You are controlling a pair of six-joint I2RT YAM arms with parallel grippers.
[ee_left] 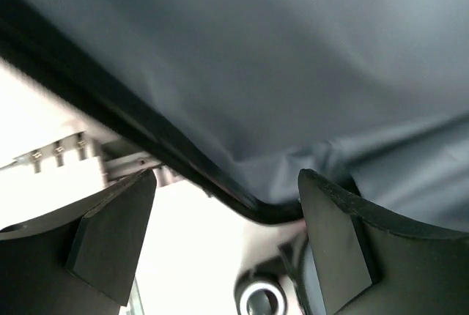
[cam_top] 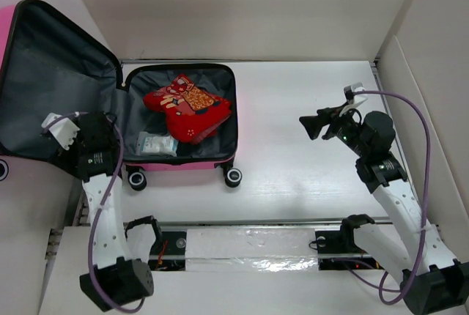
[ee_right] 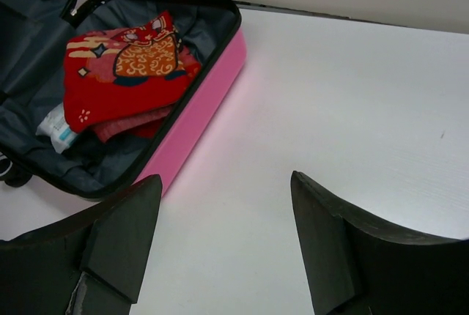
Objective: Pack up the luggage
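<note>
The luggage [ee_right: 204, 106] shell is seen as hard pink plastic, smooth with a bit of gloss. The lining [ee_left: 293, 58] is made of dark grey woven cloth, matt and a little wrinkled. The red fabric [cam_top: 187, 106] is read as soft printed cloth, and the packet [cam_top: 156, 143] is wrapped in shiny clear film. The table [cam_top: 308, 176] is finished matt white, smooth. The fingers [ee_right: 121, 245] are moulded in matt black plastic, slightly grainy. Crinkly silver foil [cam_top: 249, 249] is spotted too, pretty reflective.
</note>
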